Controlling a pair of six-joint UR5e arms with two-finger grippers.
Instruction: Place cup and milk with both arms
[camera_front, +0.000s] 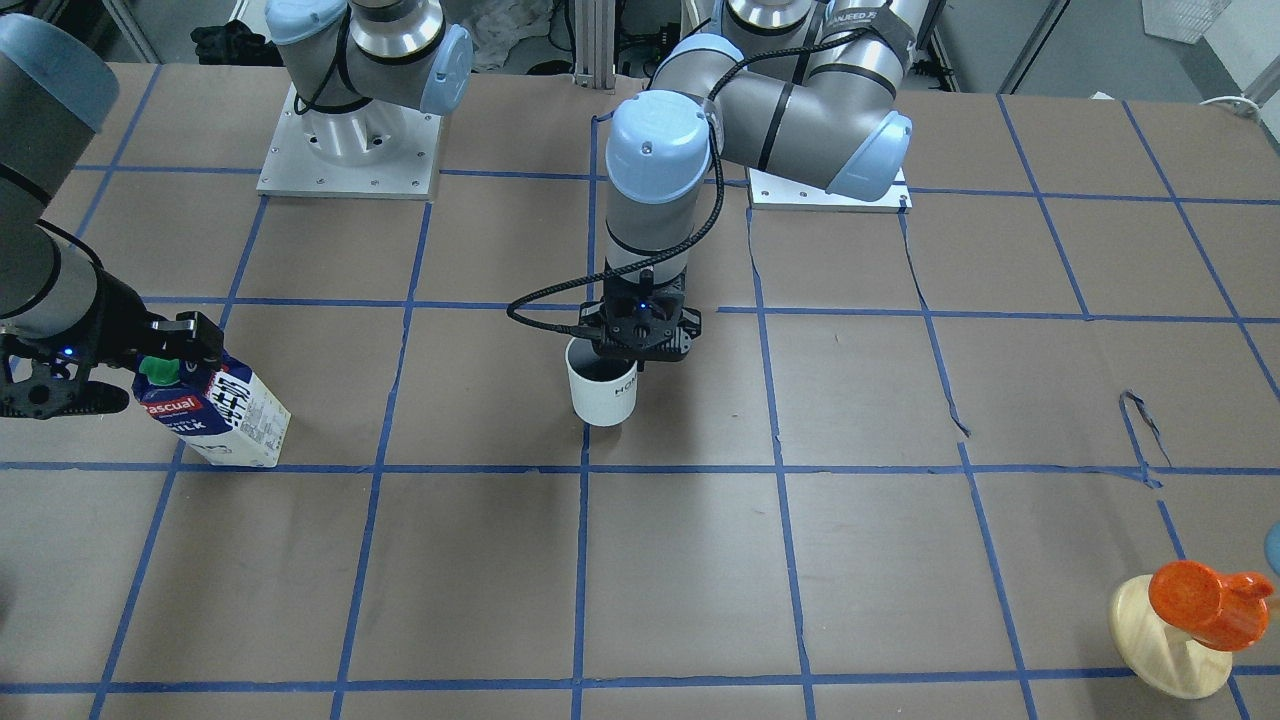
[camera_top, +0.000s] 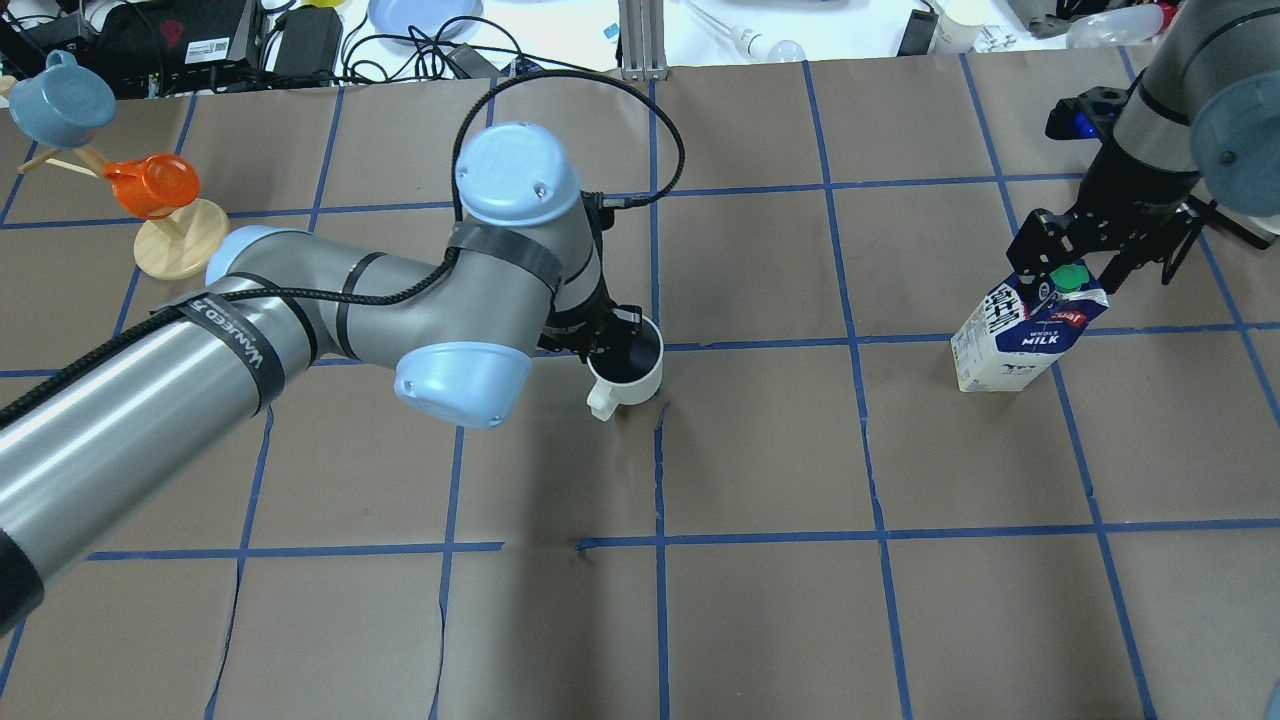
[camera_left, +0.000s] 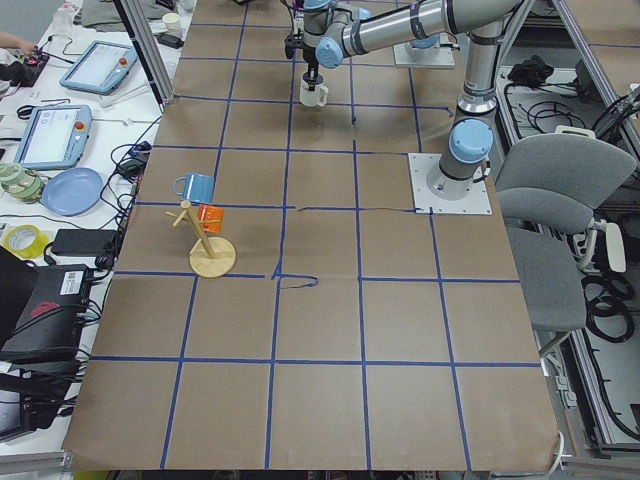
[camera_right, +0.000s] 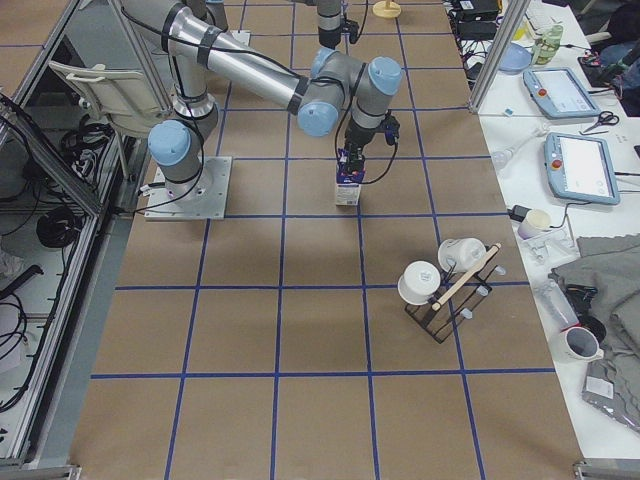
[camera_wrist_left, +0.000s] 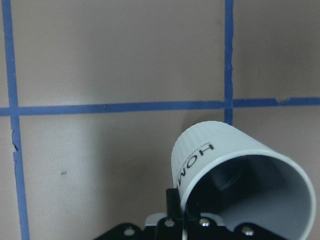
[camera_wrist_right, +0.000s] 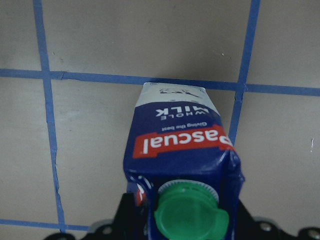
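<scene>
The white cup (camera_front: 603, 392) with a dark inside hangs near the table's middle, tilted slightly, handle toward the robot (camera_top: 602, 402). My left gripper (camera_front: 628, 362) is shut on its rim from above, one finger inside, and the left wrist view shows the cup's lettered wall (camera_wrist_left: 200, 160) close up. Its base is clear of the table. The blue and white milk carton (camera_top: 1020, 335) with a green cap (camera_wrist_right: 186, 214) leans over at the robot's right. My right gripper (camera_top: 1055, 275) is closing on its gable top (camera_front: 170, 385).
A round wooden stand (camera_top: 180, 245) with an orange cup (camera_top: 150, 185) and a blue cup (camera_top: 68, 100) stands at the far left corner. A rack of white mugs (camera_right: 445, 285) stands near the table's right end. The arm base plates (camera_front: 350, 150) are on the robot's side.
</scene>
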